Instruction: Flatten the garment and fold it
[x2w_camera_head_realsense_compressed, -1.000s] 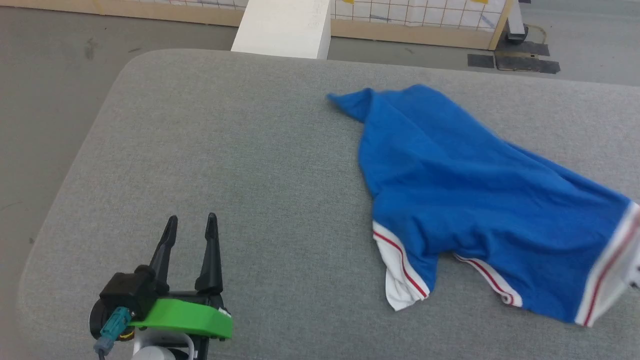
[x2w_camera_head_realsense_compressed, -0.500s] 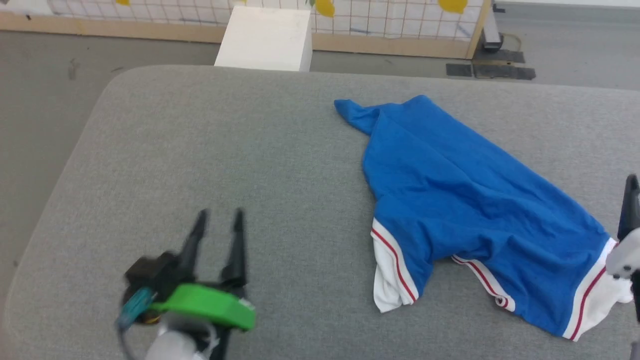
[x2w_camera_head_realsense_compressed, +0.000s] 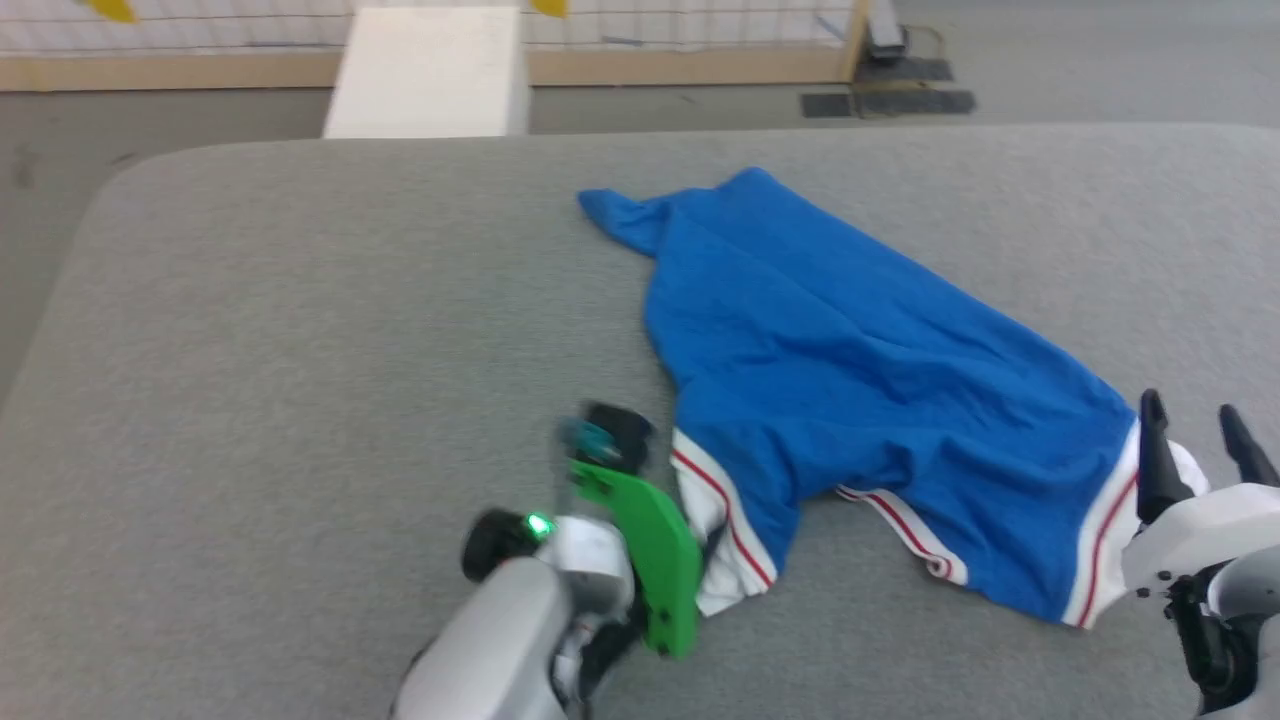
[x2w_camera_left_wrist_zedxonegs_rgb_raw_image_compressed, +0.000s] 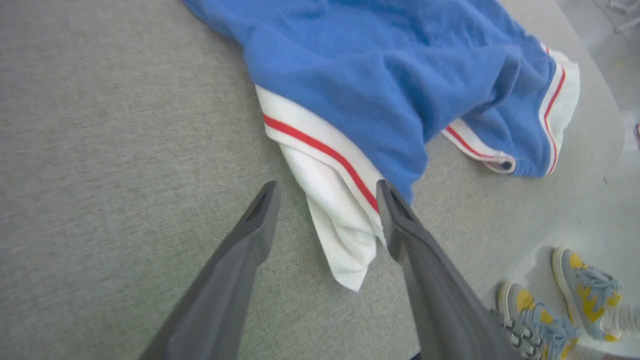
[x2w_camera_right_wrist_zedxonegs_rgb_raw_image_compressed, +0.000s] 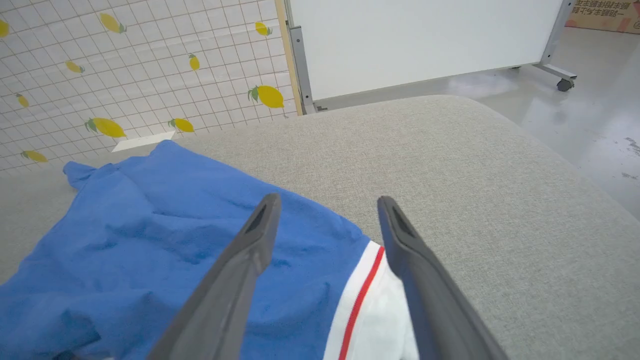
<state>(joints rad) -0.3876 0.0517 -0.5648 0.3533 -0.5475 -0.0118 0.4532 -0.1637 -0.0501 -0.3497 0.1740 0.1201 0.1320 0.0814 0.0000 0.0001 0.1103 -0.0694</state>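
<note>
The royal-blue garment (x2w_camera_head_realsense_compressed: 850, 370) lies crumpled on the grey table, its white, red-striped sleeves toward me and its lettering hidden. My left gripper (x2w_camera_left_wrist_zedxonegs_rgb_raw_image_compressed: 326, 192) is open, low over the table. Its fingers straddle the left white sleeve (x2w_camera_left_wrist_zedxonegs_rgb_raw_image_compressed: 335, 215), and one finger (x2w_camera_left_wrist_zedxonegs_rgb_raw_image_compressed: 400, 225) lies over the sleeve's edge. In the head view that arm's green wrist piece (x2w_camera_head_realsense_compressed: 640, 560) sits right beside this sleeve (x2w_camera_head_realsense_compressed: 715, 560). My right gripper (x2w_camera_head_realsense_compressed: 1190, 410) is open at the garment's right end, over the other white sleeve (x2w_camera_right_wrist_zedxonegs_rgb_raw_image_compressed: 375, 320), with blue cloth (x2w_camera_right_wrist_zedxonegs_rgb_raw_image_compressed: 165, 225) beneath its left finger.
The grey padded table (x2w_camera_head_realsense_compressed: 300, 350) has rounded corners and stretches wide to the left. A white box (x2w_camera_head_realsense_compressed: 425, 70) stands beyond its far edge. A lemon-print panel (x2w_camera_right_wrist_zedxonegs_rgb_raw_image_compressed: 125, 75) and a whiteboard (x2w_camera_right_wrist_zedxonegs_rgb_raw_image_compressed: 425, 40) stand behind. A person's shoes (x2w_camera_left_wrist_zedxonegs_rgb_raw_image_compressed: 585, 295) are on the floor by the near edge.
The head camera has shifted. My left gripper has swung right across the table to the left sleeve. My right gripper has come up into view at the right sleeve.
</note>
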